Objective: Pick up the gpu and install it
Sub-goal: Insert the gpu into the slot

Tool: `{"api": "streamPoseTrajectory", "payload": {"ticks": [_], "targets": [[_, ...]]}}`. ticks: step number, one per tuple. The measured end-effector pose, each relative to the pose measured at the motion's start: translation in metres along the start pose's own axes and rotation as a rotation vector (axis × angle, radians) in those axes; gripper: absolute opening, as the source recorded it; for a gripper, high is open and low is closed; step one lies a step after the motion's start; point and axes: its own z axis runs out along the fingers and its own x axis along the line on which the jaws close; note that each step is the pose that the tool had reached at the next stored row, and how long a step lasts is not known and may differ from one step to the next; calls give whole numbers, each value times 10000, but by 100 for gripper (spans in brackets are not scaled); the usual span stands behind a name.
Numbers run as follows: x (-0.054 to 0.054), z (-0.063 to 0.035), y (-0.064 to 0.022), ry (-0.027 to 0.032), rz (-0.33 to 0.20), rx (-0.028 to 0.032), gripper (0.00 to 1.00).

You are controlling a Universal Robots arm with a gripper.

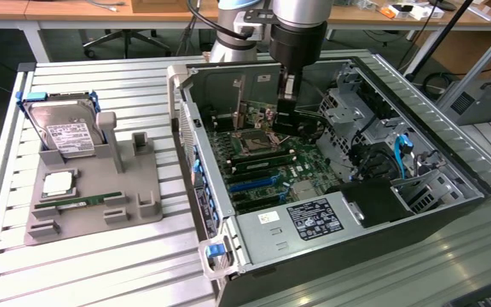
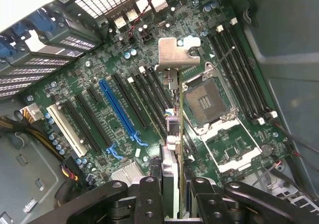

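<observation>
Exterior view: bright, even room light; table [image 1: 100, 268] pale, soft shadow inside the open computer case [image 1: 263, 240]. Wrist view: evenly lit, mild glare on the graphics card [image 2: 178, 52] bracket.

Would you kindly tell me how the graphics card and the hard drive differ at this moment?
The graphics card is gripped between the fingers inside the computer case; the hard drive stands in the grey holder outside it. The graphics card is thin and dark with a silver bracket; the hard drive is boxy and silver with a white label. Both stand on edge.
</observation>
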Motion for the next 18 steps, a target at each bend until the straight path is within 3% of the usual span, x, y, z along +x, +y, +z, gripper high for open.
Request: {"api": "streamPoseTrajectory", "payload": {"ticks": [8,18], "targets": [[1,0,0,5,-235,16,27],[0,0,0,72,-460,64,27]]}}
